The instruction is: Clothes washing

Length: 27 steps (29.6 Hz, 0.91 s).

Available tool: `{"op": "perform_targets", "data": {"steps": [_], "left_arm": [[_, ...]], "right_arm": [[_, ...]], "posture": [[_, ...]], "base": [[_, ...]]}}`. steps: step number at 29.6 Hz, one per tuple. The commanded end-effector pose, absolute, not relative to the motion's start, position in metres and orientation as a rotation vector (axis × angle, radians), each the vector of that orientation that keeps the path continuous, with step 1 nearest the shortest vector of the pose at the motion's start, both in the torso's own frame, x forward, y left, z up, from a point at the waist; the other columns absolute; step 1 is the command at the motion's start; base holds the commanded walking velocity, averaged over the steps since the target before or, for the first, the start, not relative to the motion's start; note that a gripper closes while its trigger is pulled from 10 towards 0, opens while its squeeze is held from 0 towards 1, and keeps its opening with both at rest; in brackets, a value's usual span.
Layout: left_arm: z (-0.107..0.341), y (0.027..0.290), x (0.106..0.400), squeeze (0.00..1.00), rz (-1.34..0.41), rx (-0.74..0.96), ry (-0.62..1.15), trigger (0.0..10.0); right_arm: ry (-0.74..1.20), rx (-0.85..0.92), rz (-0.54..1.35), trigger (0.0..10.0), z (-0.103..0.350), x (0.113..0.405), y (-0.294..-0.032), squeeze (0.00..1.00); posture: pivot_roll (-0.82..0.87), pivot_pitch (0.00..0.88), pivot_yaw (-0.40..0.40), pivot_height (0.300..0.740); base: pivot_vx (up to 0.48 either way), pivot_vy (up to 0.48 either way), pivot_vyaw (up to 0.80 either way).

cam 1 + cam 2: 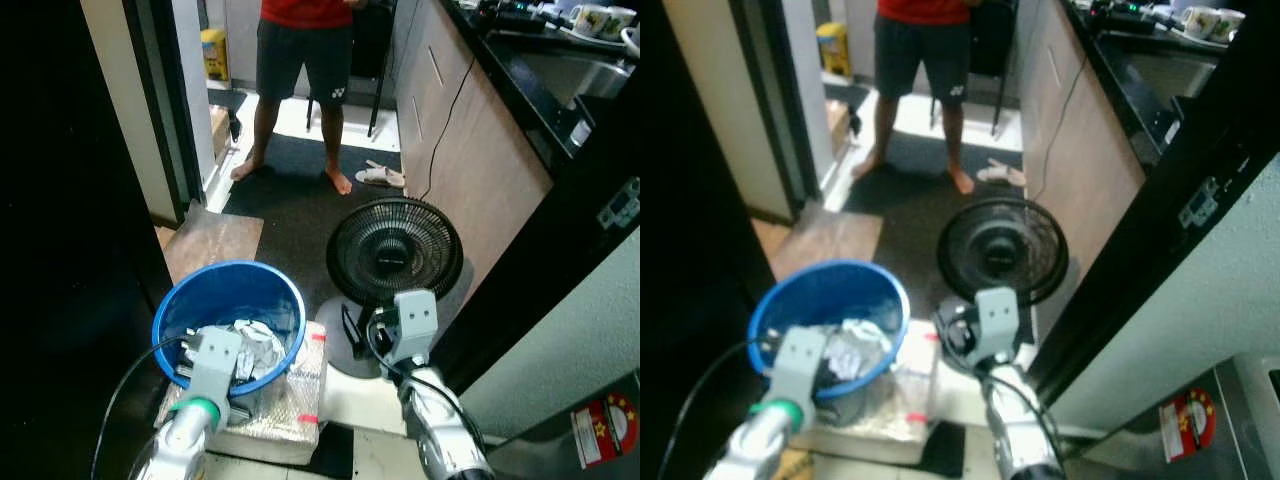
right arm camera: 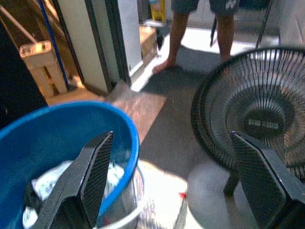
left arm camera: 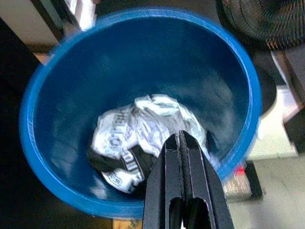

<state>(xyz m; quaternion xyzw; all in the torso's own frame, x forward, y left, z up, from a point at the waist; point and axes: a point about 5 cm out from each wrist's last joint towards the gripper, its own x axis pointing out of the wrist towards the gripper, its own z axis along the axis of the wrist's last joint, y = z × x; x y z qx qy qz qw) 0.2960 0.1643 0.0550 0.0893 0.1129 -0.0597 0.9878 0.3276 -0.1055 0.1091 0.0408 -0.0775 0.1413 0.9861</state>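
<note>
One crumpled white-and-black garment (image 3: 143,143) lay at the bottom of the single blue bucket (image 1: 175,318), directly beneath the left gripper (image 3: 182,143), whose fingers were pressed together and empty, poised over the bucket's near rim. The right gripper (image 2: 174,176) stood spread wide beside the bucket, between it and the one black fan (image 1: 394,250), so the left arm was the nearer. One person (image 1: 300,70) stood beyond.
</note>
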Motion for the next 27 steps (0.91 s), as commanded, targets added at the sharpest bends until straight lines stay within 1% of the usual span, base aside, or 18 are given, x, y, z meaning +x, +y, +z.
{"op": "perform_targets", "data": {"steps": [1, 2, 3, 5, 6, 11, 27], "left_arm": [[0.062, 0.167, 0.298, 0.0, -0.106, 0.165, 0.2, 10.0], [0.062, 0.167, 0.298, 0.0, -0.106, 0.165, 0.2, 10.0], [0.071, 0.169, 0.302, 0.0, -0.095, 0.162, 0.172, 10.0], [0.071, 0.169, 0.302, 0.0, -0.095, 0.162, 0.172, 10.0], [0.078, 0.17, 0.305, 0.0, -0.09, 0.16, 0.149, 10.0], [0.083, 0.168, 0.307, 0.0, -0.094, 0.161, 0.131, 10.0], [0.085, 0.163, 0.309, 0.0, -0.111, 0.161, 0.123, 10.0]], "right_arm": [[-0.216, 0.097, 0.292, 10.0, 0.125, 0.331, -0.102, 0.0], [-0.216, 0.097, 0.292, 10.0, 0.125, 0.331, -0.102, 0.0], [-0.253, 0.111, 0.3, 10.0, 0.136, 0.333, -0.099, 0.0], [-0.253, 0.111, 0.3, 10.0, 0.136, 0.333, -0.099, 0.0], [-0.286, 0.124, 0.309, 10.0, 0.146, 0.335, -0.096, 0.0], [-0.32, 0.135, 0.319, 10.0, 0.156, 0.336, -0.093, 0.0], [-0.335, 0.145, 0.316, 10.0, 0.162, 0.335, -0.093, 0.0]], "posture": [[0.05, 0.07, -0.026, 0.683], [0.05, 0.07, -0.026, 0.683], [0.05, 0.068, -0.025, 0.678], [0.05, 0.068, -0.025, 0.678], [0.05, 0.068, -0.025, 0.673], [0.05, 0.069, -0.022, 0.663], [0.05, 0.073, -0.02, 0.638]], "base": [[0.0, 0.0, 0.0], [0.0, 0.0, 0.0], [0.0, 0.0, 0.0], [0.0, 0.0, 0.0], [0.0, 0.0, 0.0], [0.0, 0.0, 0.0], [0.0, 0.0, 0.0]]}}
